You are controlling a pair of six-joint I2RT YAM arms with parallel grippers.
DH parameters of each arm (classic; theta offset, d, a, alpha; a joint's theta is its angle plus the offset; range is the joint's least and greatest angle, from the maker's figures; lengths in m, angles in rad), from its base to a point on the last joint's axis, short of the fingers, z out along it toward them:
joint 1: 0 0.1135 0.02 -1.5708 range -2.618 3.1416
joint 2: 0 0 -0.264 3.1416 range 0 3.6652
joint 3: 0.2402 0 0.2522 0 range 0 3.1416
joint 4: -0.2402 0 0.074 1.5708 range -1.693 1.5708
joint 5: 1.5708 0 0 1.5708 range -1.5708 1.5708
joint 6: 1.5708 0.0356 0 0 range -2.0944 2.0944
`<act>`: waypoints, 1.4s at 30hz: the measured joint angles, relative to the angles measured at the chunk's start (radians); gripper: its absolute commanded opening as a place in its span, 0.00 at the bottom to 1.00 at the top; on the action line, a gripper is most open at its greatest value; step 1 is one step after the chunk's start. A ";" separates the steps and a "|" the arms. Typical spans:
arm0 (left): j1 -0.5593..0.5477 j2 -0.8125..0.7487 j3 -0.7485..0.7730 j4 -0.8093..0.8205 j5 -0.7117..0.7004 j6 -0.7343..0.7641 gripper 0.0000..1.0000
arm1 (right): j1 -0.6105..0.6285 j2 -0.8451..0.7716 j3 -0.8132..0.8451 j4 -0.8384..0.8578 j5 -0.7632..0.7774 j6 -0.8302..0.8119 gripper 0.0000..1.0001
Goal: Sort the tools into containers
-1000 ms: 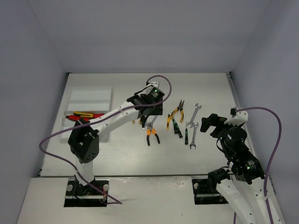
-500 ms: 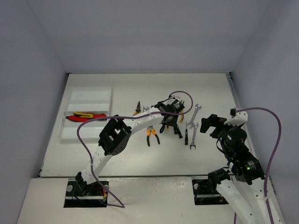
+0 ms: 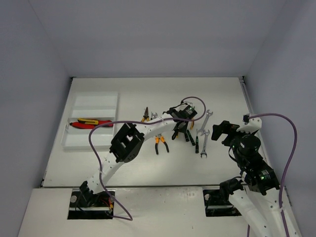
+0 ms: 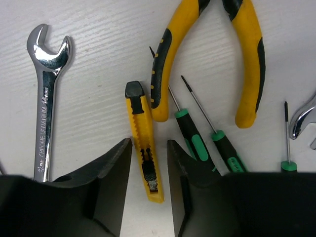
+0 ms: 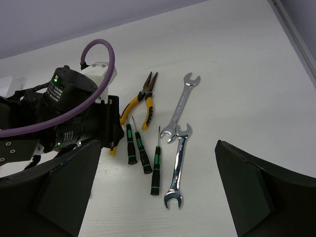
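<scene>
The white organiser tray (image 3: 79, 140) lies at the left with red and yellow cutters (image 3: 91, 123) in one compartment. My left gripper (image 3: 178, 129) hangs low over the tool pile. In the left wrist view it (image 4: 148, 145) is closing, its jaws on either side of a yellow utility cutter (image 4: 144, 143) without touching it. Beside the cutter lie yellow pliers (image 4: 207, 54), black-green screwdrivers (image 4: 195, 140) and a silver wrench (image 4: 47, 98). My right gripper (image 3: 224, 131) is open and empty above two wrenches (image 5: 177, 165) and the screwdrivers (image 5: 142, 153).
Orange-handled pliers (image 3: 161, 143) and a smaller pair of pliers (image 3: 146, 116) lie left of the left gripper. The left arm's purple cable (image 3: 101, 148) loops over the table. Grey walls close in the table on three sides.
</scene>
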 measured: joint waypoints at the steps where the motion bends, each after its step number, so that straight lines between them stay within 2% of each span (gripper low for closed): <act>1: 0.004 0.000 0.000 0.000 0.003 -0.004 0.21 | 0.000 0.000 0.000 0.000 0.000 0.000 1.00; 3: 0.012 0.000 0.000 0.000 0.007 -0.010 0.13 | 0.001 0.000 0.000 0.000 0.000 0.002 1.00; 6: 0.023 0.000 -0.001 0.001 0.007 -0.019 0.06 | 0.005 0.000 0.000 0.000 0.000 0.003 1.00; 13: 0.032 -0.100 -0.114 -0.020 -0.048 -0.035 0.05 | 0.005 0.000 0.000 0.000 0.000 0.004 1.00; 18: 0.070 -0.339 -0.259 -0.037 -0.103 -0.099 0.05 | 0.006 0.000 0.000 0.000 0.000 0.007 1.00; 21: 0.176 -0.536 -0.357 -0.019 -0.114 -0.167 0.05 | 0.006 -0.001 0.000 0.000 0.000 0.007 1.00; 24: 0.349 -0.705 -0.463 0.004 -0.123 -0.246 0.05 | 0.011 -0.005 0.000 0.000 0.000 0.007 1.00; 28: 0.583 -0.849 -0.609 -0.001 -0.152 -0.352 0.06 | 0.012 -0.009 0.000 0.000 0.000 0.007 1.00; 30: 0.660 -0.883 -0.668 -0.011 -0.157 -0.403 0.06 | 0.012 -0.010 0.000 0.000 0.000 0.007 1.00; 34: 0.731 -0.895 -0.742 -0.022 -0.156 -0.492 0.07 | 0.013 -0.010 0.000 0.000 0.000 0.007 1.00; 42: 0.864 -0.853 -0.787 -0.005 -0.144 -0.641 0.10 | 0.021 -0.016 0.000 0.000 0.001 0.007 1.00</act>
